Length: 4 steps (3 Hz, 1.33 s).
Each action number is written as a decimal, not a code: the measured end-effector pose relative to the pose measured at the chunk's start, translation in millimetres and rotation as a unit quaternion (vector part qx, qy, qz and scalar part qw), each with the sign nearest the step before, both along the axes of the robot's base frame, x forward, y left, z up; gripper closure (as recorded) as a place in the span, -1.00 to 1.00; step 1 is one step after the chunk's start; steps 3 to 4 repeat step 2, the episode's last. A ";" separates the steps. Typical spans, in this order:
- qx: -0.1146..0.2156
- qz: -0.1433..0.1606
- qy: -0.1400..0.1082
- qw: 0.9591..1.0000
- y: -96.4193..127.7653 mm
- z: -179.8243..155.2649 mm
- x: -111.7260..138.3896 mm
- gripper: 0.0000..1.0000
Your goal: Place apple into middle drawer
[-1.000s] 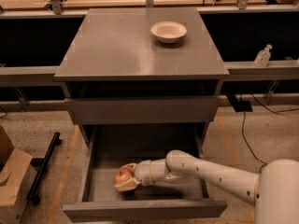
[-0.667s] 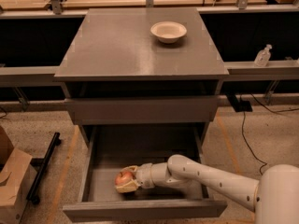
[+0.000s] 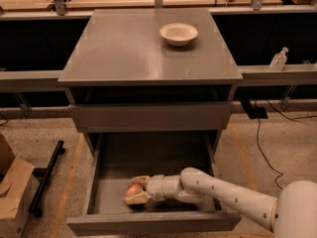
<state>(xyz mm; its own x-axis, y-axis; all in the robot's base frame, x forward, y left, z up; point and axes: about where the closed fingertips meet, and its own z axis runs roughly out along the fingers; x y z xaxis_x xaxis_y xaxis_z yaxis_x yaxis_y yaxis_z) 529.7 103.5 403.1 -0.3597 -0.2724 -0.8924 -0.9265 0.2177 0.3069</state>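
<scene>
The grey middle drawer [image 3: 106, 192] is pulled wide open below the shut upper drawer front. My white arm reaches in from the lower right. My gripper [image 3: 135, 189] is low inside the drawer at its front left, with its fingers around the red and yellowish apple [image 3: 133, 190]. The apple sits at or just above the drawer floor; I cannot tell whether it touches.
A cream-white bowl [image 3: 179, 33] stands on the cabinet top [image 3: 124, 48]. A clear bottle [image 3: 279, 59] is on the ledge at right. A cardboard box [image 3: 12, 195] and a black bar [image 3: 45, 178] lie on the floor at left. Cables run at right.
The gripper with the apple has sunk a little lower in the drawer and shifted slightly toward its front. The fingers have opened.
</scene>
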 end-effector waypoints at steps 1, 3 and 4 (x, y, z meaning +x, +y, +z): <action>0.000 -0.002 -0.001 1.000 -0.7 1.3 1.2 -1.00; 0.000 -0.002 -0.001 1.000 -0.6 1.3 1.2 -1.00; 0.000 -0.002 -0.001 1.000 -0.6 1.3 1.2 -1.00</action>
